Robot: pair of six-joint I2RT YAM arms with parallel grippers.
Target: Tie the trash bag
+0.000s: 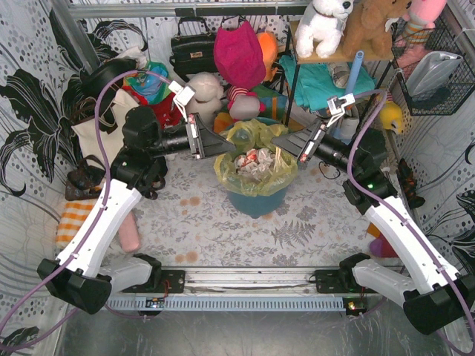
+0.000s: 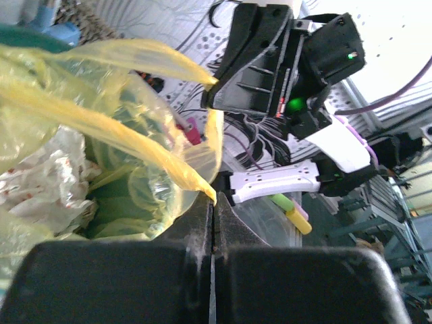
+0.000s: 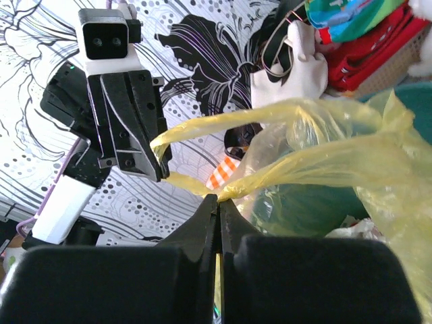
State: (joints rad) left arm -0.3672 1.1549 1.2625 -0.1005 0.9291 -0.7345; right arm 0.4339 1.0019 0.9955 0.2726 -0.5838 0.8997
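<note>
item: trash bag (image 1: 278, 174), centre frame, in teal bin (image 1: 256, 202).
l gripper (image 1: 220, 146): clamped on bag's left flap.
r gripper (image 1: 280, 145): clamped on right flap.
step: looks like flaps gripped, no knot yet.
next: you'd prob cross flaps over the mouth, gently.

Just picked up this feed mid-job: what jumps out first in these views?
The yellow-green trash bag in the teal bin at the centre of the table, stuffed with crumpled paper. The left gripper and right gripper each pinch a stretched strip of its rim from opposite sides, jaws shut. Plush toys crowd the back.
</note>
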